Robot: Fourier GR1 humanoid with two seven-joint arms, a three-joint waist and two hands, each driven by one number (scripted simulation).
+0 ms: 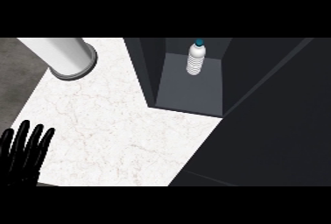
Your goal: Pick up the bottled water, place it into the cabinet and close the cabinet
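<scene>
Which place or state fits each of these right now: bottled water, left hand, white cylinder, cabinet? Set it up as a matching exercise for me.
Column one:
1. bottled water
2. left hand
3. white cylinder
4. cabinet

Column two:
A. at the view's lower left edge, open, fingers up, resting
B. at the top left corner of the counter
C. standing upright inside the compartment
D. dark, with its front open

Pairs: 1-C, 2-A, 3-B, 4-D
</scene>
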